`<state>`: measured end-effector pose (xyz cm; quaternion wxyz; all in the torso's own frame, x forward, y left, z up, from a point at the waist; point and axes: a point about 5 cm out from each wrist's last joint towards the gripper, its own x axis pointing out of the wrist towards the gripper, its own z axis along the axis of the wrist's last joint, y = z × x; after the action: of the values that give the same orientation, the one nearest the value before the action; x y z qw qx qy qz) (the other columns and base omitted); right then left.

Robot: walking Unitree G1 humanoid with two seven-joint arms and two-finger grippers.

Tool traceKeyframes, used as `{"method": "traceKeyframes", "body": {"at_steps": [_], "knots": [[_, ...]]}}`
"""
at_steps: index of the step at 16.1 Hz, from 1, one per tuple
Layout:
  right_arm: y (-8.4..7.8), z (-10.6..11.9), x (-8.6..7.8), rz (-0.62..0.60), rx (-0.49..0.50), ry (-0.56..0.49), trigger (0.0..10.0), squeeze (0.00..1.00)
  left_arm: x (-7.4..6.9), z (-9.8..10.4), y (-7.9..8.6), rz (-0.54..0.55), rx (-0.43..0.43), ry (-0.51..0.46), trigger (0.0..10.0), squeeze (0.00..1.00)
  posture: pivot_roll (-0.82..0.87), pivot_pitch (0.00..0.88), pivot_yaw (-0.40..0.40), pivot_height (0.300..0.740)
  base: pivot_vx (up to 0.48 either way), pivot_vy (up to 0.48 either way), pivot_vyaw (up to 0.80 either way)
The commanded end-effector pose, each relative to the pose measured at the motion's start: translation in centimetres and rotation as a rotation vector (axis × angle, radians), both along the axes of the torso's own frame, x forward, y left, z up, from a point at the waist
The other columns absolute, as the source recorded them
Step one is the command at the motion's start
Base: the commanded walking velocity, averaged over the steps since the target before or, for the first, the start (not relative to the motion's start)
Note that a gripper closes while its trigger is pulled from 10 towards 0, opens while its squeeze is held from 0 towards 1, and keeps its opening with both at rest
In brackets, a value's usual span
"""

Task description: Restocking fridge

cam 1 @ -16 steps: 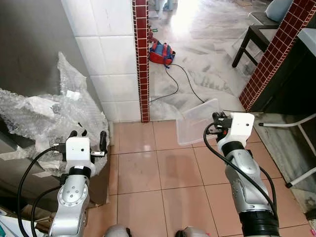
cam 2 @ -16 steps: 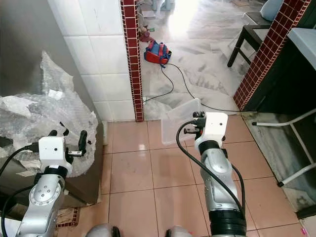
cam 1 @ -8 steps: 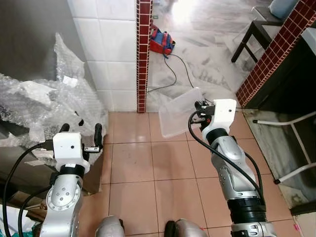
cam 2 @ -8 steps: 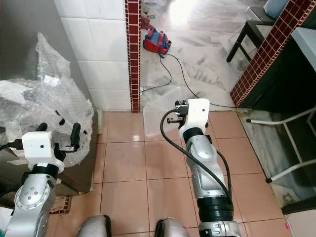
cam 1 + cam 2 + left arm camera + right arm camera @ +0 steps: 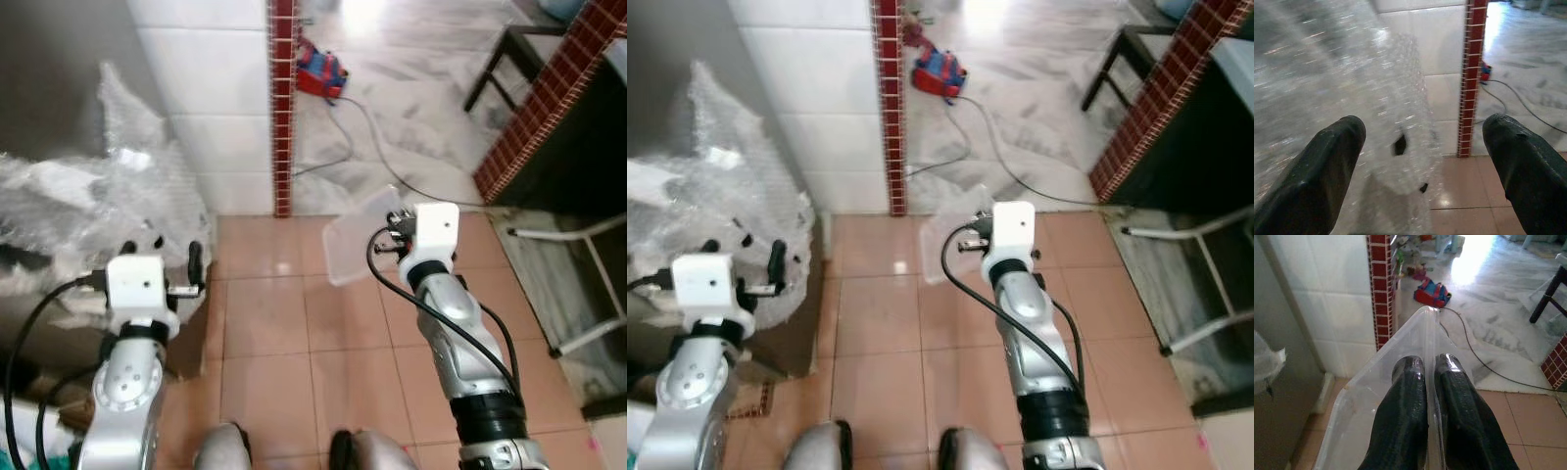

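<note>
My right gripper (image 5: 1430, 369) is shut on the rim of a clear plastic container (image 5: 361, 235), held out in front over the tiled floor; one finger sits inside the wall (image 5: 1376, 396) and one outside. My left gripper (image 5: 1422, 142) is open with nothing between its fingers, raised beside a heap of bubble wrap (image 5: 88, 196) that lies against a grey fridge (image 5: 59, 88) on the left. The left fingers (image 5: 195, 262) stand just in front of that wrap.
A white tiled wall with a red brick strip (image 5: 283, 108) stands ahead. Beyond it lie a red and blue bag (image 5: 321, 69) and a black cable (image 5: 367, 127) on marble floor. A dark counter (image 5: 558, 127) and white chair legs (image 5: 588, 274) are on the right.
The camera has shifted and blurred as I move; the wall and fridge sit slightly differently in view. My left gripper stays about in place; the right has moved and turned a little, still holding the container.
</note>
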<state>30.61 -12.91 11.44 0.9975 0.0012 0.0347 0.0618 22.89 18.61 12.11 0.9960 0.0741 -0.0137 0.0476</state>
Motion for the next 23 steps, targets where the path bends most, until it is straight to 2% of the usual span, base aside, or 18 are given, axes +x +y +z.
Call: {"method": "traceKeyframes", "body": {"at_steps": [1,3,6,8,9,11,14,18,21,22,23], "knots": [[0.3,0.1,-0.1,0.014,0.012,-0.005,10.0,0.0,-0.4,0.0,0.6,0.028,0.029,0.011,10.0,0.0,0.14,0.163,-0.052,0.74,0.0,0.0,0.8],[0.2,-0.1,0.1,0.009,0.024,0.006,10.0,0.0,-0.7,0.0,0.9,0.04,0.039,0.007,10.0,0.0,0.15,0.165,-0.059,0.74,0.0,0.0,0.8],[0.1,-0.1,0.3,-0.001,0.033,0.01,10.0,0.0,-1.4,0.2,-0.3,-0.07,0.054,0.003,10.0,0.0,0.15,0.164,-0.062,0.74,0.0,0.0,0.48],[-0.1,-0.1,0.2,-0.004,0.036,0.012,10.0,0.0,-1.8,0.1,0.3,0.019,0.056,0.002,10.0,0.0,0.15,0.164,-0.061,0.74,0.0,0.0,0.0],[-0.3,-0.4,-0.1,-0.006,0.029,0.018,10.0,0.0,-2.3,0.6,1.0,0.107,0.065,-0.04,10.0,0.0,0.14,0.172,-0.065,0.74,0.0,0.0,0.0],[-0.5,-0.9,-0.3,0.0,0.01,0.03,10.0,0.0,-2.4,0.7,1.4,0.173,0.05,-0.041,10.0,0.0,0.15,0.172,-0.072,0.74,0.0,0.0,0.37],[-0.3,-0.7,0.0,0.013,0.026,0.027,10.0,0.0,-1.5,0.7,1.9,0.194,0.059,-0.053,10.0,0.0,0.14,0.172,-0.082,0.74,0.0,0.0,0.8],[-0.5,-0.3,0.6,0.012,0.029,0.014,10.0,0.0,-0.2,1.1,3.1,0.255,-0.001,-0.065,10.0,0.0,0.13,0.171,-0.085,0.74,0.0,0.0,0.0],[-0.5,-0.3,0.6,0.006,0.015,0.014,10.0,0.0,1.4,1.3,2.7,0.156,-0.027,-0.054,10.0,0.0,0.13,0.174,-0.094,0.74,0.0,0.0,0.0],[-0.4,-0.3,0.6,0.009,0.013,0.014,10.0,0.0,2.3,1.5,2.9,0.131,-0.087,-0.044,10.0,0.0,0.12,0.174,-0.095,0.74,0.0,0.0,0.0],[-0.4,-0.3,0.6,0.011,0.007,0.013,10.0,0.0,3.0,1.4,2.8,0.093,-0.206,-0.024,10.0,0.0,0.12,0.172,-0.094,0.74,0.0,0.0,0.0]]}}
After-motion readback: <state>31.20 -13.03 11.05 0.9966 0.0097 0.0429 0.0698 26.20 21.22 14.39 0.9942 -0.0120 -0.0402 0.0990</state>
